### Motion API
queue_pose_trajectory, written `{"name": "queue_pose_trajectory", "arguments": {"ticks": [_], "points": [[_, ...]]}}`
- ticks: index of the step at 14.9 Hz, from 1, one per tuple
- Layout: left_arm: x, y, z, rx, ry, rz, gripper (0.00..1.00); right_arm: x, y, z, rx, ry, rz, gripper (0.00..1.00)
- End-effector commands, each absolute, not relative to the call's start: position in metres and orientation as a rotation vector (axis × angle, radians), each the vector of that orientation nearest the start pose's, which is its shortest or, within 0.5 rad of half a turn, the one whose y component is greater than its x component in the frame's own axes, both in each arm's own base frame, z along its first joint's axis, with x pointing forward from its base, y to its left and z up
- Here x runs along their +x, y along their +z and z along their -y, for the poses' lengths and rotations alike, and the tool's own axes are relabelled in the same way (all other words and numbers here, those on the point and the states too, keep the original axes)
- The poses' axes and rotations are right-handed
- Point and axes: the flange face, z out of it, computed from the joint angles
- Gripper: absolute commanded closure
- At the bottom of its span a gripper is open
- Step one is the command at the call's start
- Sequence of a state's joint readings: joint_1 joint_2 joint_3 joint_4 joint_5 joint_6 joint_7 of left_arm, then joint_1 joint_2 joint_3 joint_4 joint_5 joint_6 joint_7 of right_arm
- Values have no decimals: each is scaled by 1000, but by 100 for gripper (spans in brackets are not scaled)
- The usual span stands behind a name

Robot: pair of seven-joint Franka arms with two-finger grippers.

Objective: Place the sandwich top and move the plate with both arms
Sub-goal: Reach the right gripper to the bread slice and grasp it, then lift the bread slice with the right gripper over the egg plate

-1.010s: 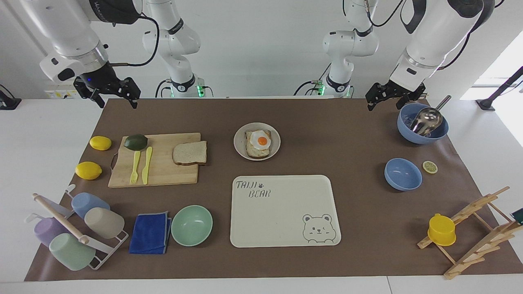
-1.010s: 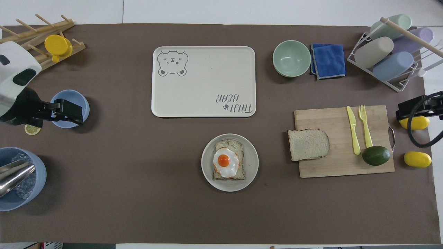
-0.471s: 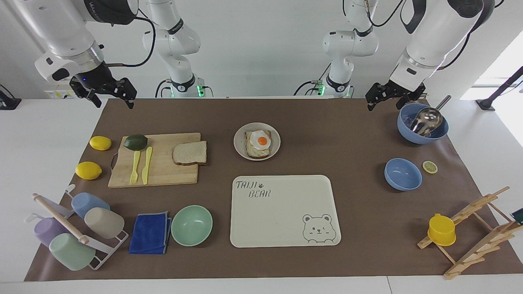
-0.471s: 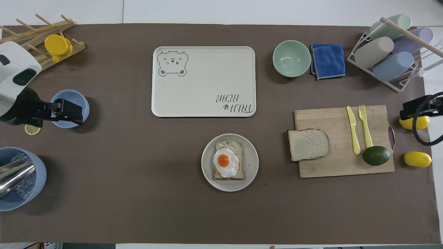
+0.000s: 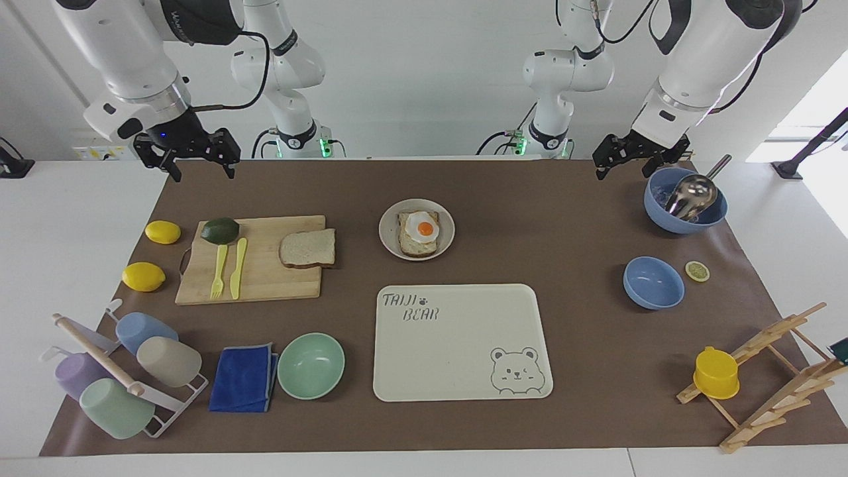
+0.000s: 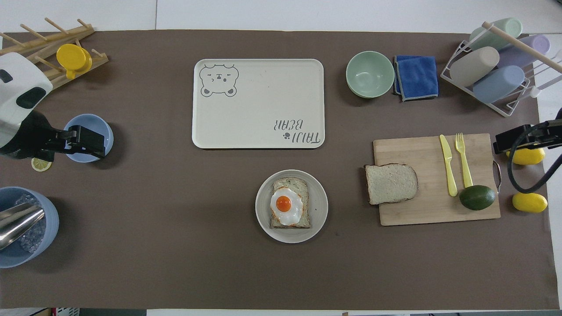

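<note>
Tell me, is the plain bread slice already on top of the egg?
No, the plain slice lies on the cutting board, apart from the plate.

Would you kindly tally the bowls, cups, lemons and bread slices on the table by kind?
Bowls: 3, the mint bowl, the small blue bowl and the blue bowl with scoop.
Cups: 5, the four racked cups and the yellow cup.
Whole lemons: 2.
Bread slices: 2, the sandwich top and the egg toast.
Total: 12.
</note>
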State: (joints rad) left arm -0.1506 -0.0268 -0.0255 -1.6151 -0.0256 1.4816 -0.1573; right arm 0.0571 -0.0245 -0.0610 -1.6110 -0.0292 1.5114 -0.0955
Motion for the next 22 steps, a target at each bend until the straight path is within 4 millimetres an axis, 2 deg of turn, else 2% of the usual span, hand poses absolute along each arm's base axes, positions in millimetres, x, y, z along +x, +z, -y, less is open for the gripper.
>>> {"name": "queue_pose_trajectory", "arguments": {"ticks": [1, 2, 4, 5, 6, 8, 9, 10, 11, 13, 15, 18, 22], "points": [[520, 616, 94, -3151, 180, -36, 0, 540, 606, -23, -3106, 25, 244, 0], [520, 616, 93, -3151, 180, -34, 0, 536, 591, -55, -3127, 53, 298, 0], [520, 616, 94, -3151, 180, -36, 0, 538, 560, -104, -3248, 56, 266, 0], [520, 616, 94, -3151, 180, -36, 0, 542, 530, -138, -3275, 117, 268, 0], [520, 616, 94, -3151, 180, -36, 0, 544, 508, -160, -3288, 153, 244, 0], [520, 616, 94, -3151, 180, -36, 0, 554, 459, -184, -3330, 170, 159, 0], [520, 616, 94, -3151, 180, -36, 0, 549, 429, -198, -3343, 149, 173, 0], [520, 616, 94, -3151, 180, -36, 0, 542, 401, -202, -3346, 116, 177, 0], [520, 616, 94, -3151, 180, -36, 0, 537, 381, -211, -3372, 99, 198, 0], [520, 616, 94, -3151, 180, -36, 0, 526, 343, -239, -3480, 119, 288, 0], [520, 616, 94, -3151, 180, -36, 0, 526, 322, -238, -3543, 126, 233, 0], [520, 616, 93, -3151, 180, -34, 0, 517, 292, -227, -3592, 220, 295, 0], [520, 616, 94, -3151, 180, -36, 0, 511, 286, -225, -3615, 309, 425, 0]]}}
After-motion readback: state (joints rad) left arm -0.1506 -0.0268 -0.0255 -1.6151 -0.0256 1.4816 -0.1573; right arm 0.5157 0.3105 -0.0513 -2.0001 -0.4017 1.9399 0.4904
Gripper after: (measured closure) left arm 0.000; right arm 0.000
